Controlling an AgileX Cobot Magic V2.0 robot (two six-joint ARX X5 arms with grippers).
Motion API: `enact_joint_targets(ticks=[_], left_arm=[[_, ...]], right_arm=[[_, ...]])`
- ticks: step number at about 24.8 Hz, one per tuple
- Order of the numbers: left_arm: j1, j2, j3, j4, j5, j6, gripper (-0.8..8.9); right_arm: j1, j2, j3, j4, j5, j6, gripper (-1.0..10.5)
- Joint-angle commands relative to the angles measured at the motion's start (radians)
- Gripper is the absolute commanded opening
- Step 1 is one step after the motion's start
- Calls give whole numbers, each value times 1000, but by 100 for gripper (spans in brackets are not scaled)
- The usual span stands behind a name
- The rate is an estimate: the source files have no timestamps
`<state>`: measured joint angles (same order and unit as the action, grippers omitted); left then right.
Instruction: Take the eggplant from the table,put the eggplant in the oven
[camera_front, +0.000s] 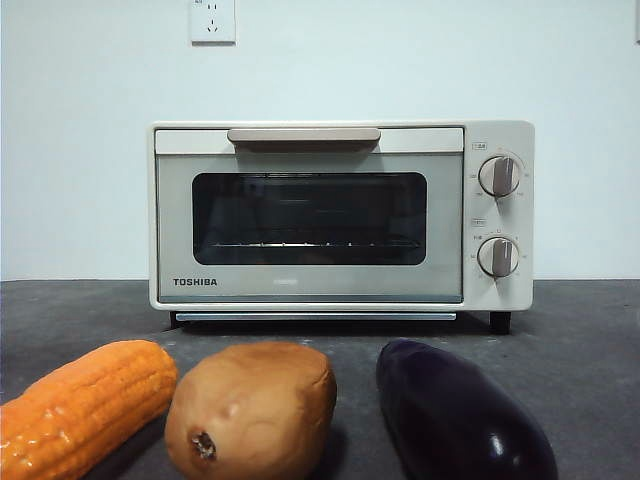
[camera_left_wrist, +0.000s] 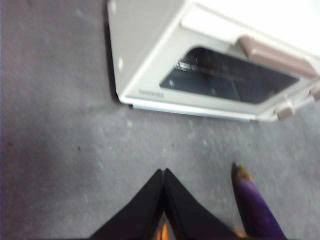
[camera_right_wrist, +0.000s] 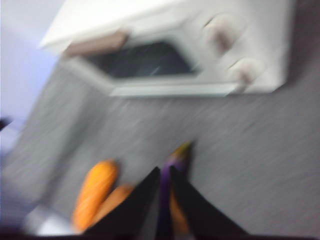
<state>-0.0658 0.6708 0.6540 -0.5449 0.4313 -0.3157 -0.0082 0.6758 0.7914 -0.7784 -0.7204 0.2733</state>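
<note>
Oven (camera_front: 310, 215) door closed, eggplant (camera_front: 460, 415) untouched on the table (camera_front: 580, 330); left gripper (camera_left_wrist: 164, 172) pressed together, right gripper (camera_right_wrist: 165, 172) barely parted, both aloft, empty.

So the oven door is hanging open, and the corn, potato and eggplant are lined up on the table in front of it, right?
Not quite: the oven door is shut, its handle up at the top, as the front view shows. The rest holds: the corn, potato and eggplant lie in a row on the table in front of it.
</note>
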Motion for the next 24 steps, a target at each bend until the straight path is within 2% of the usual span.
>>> enact_joint_targets(ticks=[1, 5, 9, 12, 14, 17, 21, 24], left_arm=[[-1, 50, 48, -23, 26, 63, 4], [-2, 95, 69, -34, 45, 72, 4], [-2, 108, 69, -34, 45, 73, 4], [-2, 112, 69, -34, 45, 78, 4], [-2, 113, 69, -34, 45, 92, 4], [-2, 113, 69, -33, 44, 94, 4], [-2, 113, 69, -32, 44, 96, 4], [-2, 113, 69, -32, 44, 96, 4]], right_arm=[[30, 61, 26, -35, -93, -10, 187], [108, 115, 26, -34, -97, 7, 343], [226, 165, 26, -20, -45, 24, 409], [340, 212, 26, -19, 85, 69, 412], [467, 270, 26, -6, 257, 137, 412], [631, 378, 27, 31, 446, 222, 412], [762, 546, 57, 56, 569, 293, 411], [812, 679, 104, 55, 616, 296, 411]])
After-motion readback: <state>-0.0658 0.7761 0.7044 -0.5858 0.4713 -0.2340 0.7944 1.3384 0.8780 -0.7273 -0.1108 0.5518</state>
